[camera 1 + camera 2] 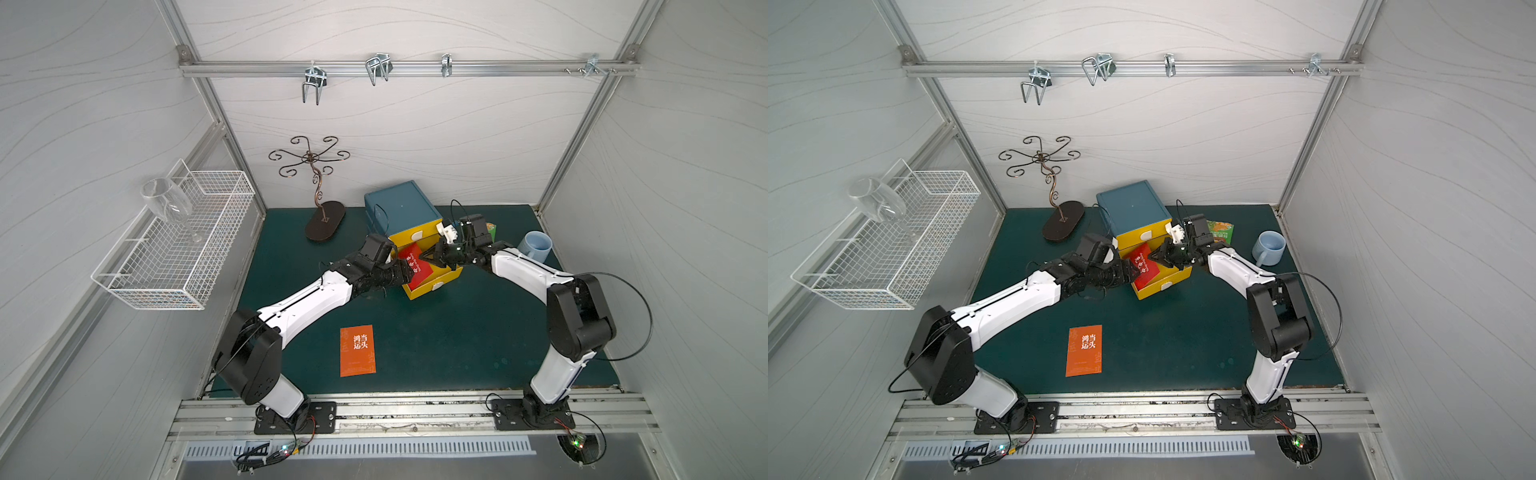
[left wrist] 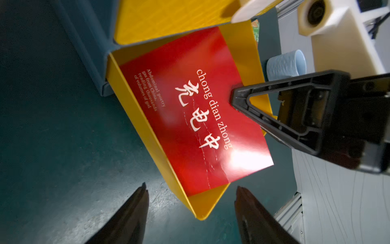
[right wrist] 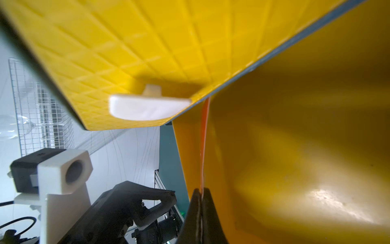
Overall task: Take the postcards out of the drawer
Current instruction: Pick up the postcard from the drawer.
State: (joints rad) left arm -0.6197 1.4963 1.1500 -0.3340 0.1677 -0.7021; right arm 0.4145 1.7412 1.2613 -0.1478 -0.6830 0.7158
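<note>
Overhead view of my two-arm station on a dark green mat (image 1: 457, 340). At the far left, a white wire basket (image 1: 216, 232) hangs on the wall with a clear wine glass (image 1: 166, 203) leaning in it.

Moving right, the left gripper (image 2: 191, 188) hovers at the near corner of the open yellow drawer (image 2: 135, 118). Its fingers are spread, with nothing between them. Near the front of the mat, well apart from the drawer, an orange postcard (image 1: 357, 351) lies flat, already out.

In the middle stands a teal cabinet (image 1: 399, 203) with its lower drawer pulled out. A red postcard (image 2: 190, 118) with white characters sits tilted inside, one corner down in the drawer and the opposite edge raised past the wall. The right gripper (image 3: 201, 192) is clenched on that raised edge, pinching the thin card at its tips. I cannot tell whether another red card lies beneath, because the tilted one hides much of the drawer floor.

Farther right, a green snack packet (image 1: 1221, 230) lies behind the right wrist. A pale blue mug (image 1: 536, 245) stands near the right wall.

I judge the step in hand to be drawing out the red postcard. The next move calls for a steady lift that clears the drawer wall, with the left arm kept out of the path. Then comes a flat set-down on the mat beside the orange one.
</note>
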